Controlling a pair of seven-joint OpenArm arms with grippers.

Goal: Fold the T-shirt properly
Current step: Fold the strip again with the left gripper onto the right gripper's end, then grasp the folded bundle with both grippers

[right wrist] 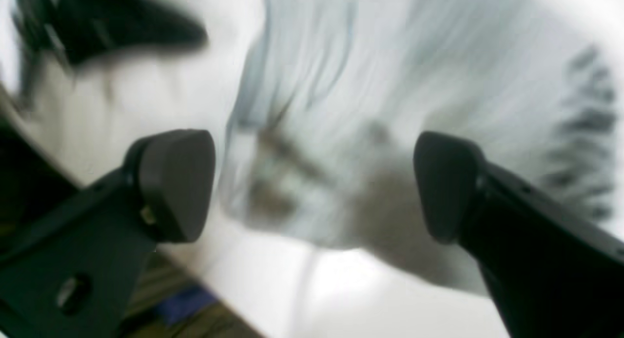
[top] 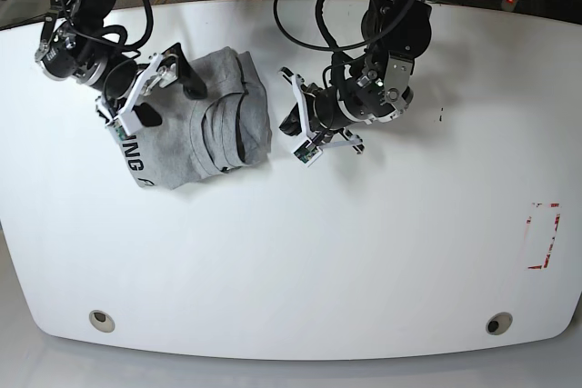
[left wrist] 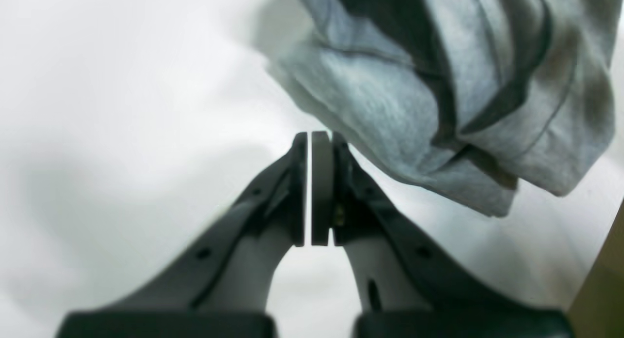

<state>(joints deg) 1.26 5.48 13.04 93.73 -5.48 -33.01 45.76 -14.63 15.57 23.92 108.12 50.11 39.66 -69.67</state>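
— Base view first: where is the T-shirt [top: 195, 129]?

— Bunched into a rumpled grey heap on the white table [top: 300, 261], toward its far left part. Some black letters show on its lower left edge, and a dark fold runs down its middle.

— And the right gripper [top: 156, 90]?

— It sits over the left side of the heap, its fingers spread wide. From the right wrist camera the two dark pads [right wrist: 178, 182] stand far apart with blurred grey cloth [right wrist: 390, 133] lying between and beyond them; nothing is pinched.

— The left gripper [top: 293, 120]?

— Just beside the right edge of the heap, over bare table. In the left wrist view its jaws are pressed together with only a thin slit between them, and no cloth is caught there. The folded cloth [left wrist: 438, 94] lies right by the fingertip on the upper right; whether it touches, I cannot tell.

— Anything else on the table?

— A red outlined marking [top: 544, 236] near the right edge, well apart from the shirt.
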